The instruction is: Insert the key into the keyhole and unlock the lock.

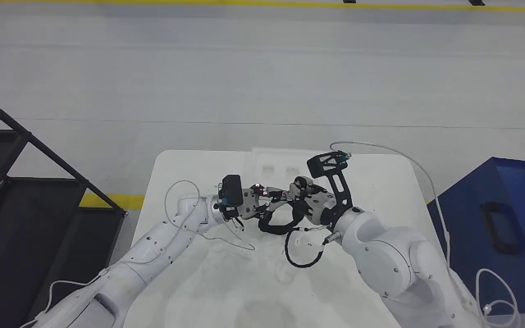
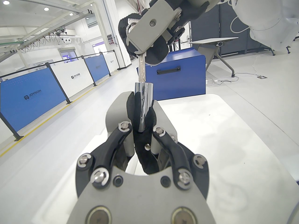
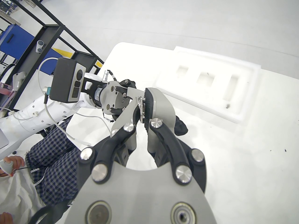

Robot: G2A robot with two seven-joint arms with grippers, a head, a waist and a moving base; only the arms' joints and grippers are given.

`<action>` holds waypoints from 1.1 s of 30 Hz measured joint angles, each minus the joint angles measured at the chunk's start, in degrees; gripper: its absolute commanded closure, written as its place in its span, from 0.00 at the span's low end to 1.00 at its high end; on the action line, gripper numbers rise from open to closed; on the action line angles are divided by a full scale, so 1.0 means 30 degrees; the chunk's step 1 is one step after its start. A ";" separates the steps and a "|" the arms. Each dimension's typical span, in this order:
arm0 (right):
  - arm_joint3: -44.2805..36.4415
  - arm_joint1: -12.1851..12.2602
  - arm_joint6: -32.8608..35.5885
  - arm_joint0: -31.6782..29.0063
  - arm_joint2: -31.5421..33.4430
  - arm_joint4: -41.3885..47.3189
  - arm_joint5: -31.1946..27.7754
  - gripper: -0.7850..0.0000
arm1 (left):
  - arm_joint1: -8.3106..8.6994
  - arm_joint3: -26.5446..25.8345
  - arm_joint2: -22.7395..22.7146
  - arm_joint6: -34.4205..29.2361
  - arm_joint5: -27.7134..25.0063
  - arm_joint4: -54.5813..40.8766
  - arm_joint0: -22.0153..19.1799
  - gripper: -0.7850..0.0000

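Key [image 2: 141, 68], between jaws, perhaps in lock [image 2: 144, 103]

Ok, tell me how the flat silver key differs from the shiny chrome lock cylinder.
The silver key is a thin, flat, dull blade; the chrome lock cylinder is a thicker, round, mirror-bright tube. The key is pinched by the right gripper, the lock cylinder by the left gripper. Both are silver metal, held in line, the key's tip at the lock cylinder's end face.

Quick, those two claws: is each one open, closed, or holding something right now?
Left gripper: closed, holding the lock.
Right gripper: closed, holding the key, whose blade meets the lock's end.
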 measured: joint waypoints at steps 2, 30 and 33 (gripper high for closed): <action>0.0009 -0.0020 0.0014 -0.0009 0.0005 -0.0033 -0.0006 1.00 | -0.0019 -0.0004 -0.0061 0.0020 -0.0038 0.0020 0.0027 1.00; 0.0168 -0.0282 0.0519 0.0006 0.0010 -0.0153 -0.0214 1.00 | -0.0197 -0.0072 -0.0767 -0.0100 -0.0143 0.0725 0.0337 1.00; 0.0156 -0.0307 0.0664 0.0020 0.0024 -0.0093 -0.0211 1.00 | -0.0207 -0.0090 -0.0846 -0.0137 -0.0074 0.0798 0.0392 1.00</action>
